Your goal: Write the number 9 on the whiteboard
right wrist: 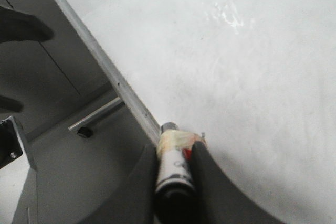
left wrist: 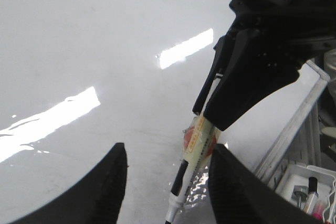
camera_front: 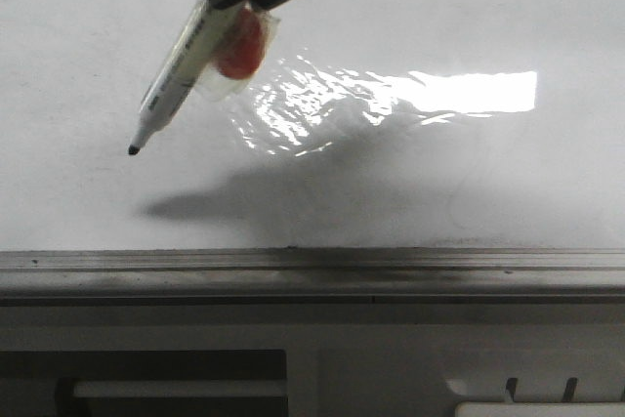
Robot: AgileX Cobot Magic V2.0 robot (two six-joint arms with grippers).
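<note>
- Although the job was to put a 9 on it, the whiteboard (camera_front: 88,36) showed no ink anywhere in the three views; its glossy white face carried only glare patches and the soft shadow of the arm, so the writing looked not yet begun and the whole figure remained to be drawn.
- The grey metal rail (camera_front: 312,271) ran along the board's near edge in the front view, with a pale tray or housing below it.
- The right gripper (right wrist: 176,182) was clamped on the marker (camera_front: 181,65), its two dark fingers pressed against the barrel on either side; tape and a red patch wrapped the barrel at the grip.
- The left gripper (left wrist: 168,182) hung over the board with its fingers spread apart and nothing between them; the marker seen past them was the other arm's.
- The marker tip (camera_front: 134,149) pointed down and toward the left of the board in the front view. I judged it to be just above the surface, since its shadow lay apart from it, though contact could not be ruled out.
</note>
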